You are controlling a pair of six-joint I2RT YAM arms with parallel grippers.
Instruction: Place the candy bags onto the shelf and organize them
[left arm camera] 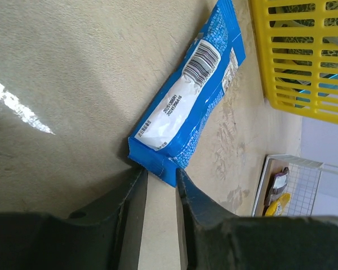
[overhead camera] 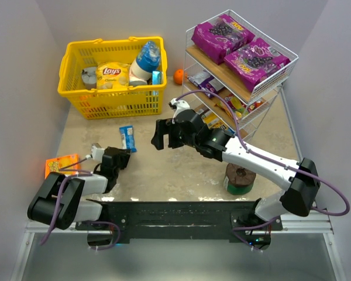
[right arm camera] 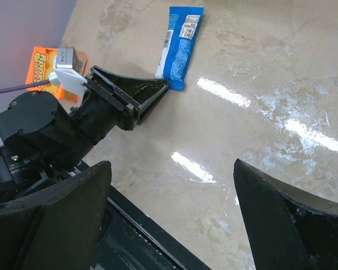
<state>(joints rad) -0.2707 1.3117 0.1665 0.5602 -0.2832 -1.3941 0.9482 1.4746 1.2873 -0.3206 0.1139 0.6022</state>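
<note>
A small blue candy bag (overhead camera: 127, 139) lies flat on the table, barcode side up; it also shows in the left wrist view (left arm camera: 186, 101) and the right wrist view (right arm camera: 180, 45). My left gripper (left arm camera: 160, 174) is low on the table, jaws narrowly open, tips at the bag's near end, with one corner just between them. My right gripper (overhead camera: 157, 140) hovers wide open and empty above the table to the bag's right. The shelf (overhead camera: 292, 61) stands at the back right. Two large purple bags (overhead camera: 221, 35) (overhead camera: 256, 61) lie on its top tier, and smaller packets (overhead camera: 207, 82) on the lower tiers.
A yellow basket (overhead camera: 111, 96) at the back left holds a Lay's chip bag (overhead camera: 112, 75) and a bottle (overhead camera: 146, 61). A flat orange box (overhead camera: 61, 165) lies at the left. An orange fruit (overhead camera: 178, 76) sits by the shelf. A round tin (overhead camera: 241, 178) is under my right arm.
</note>
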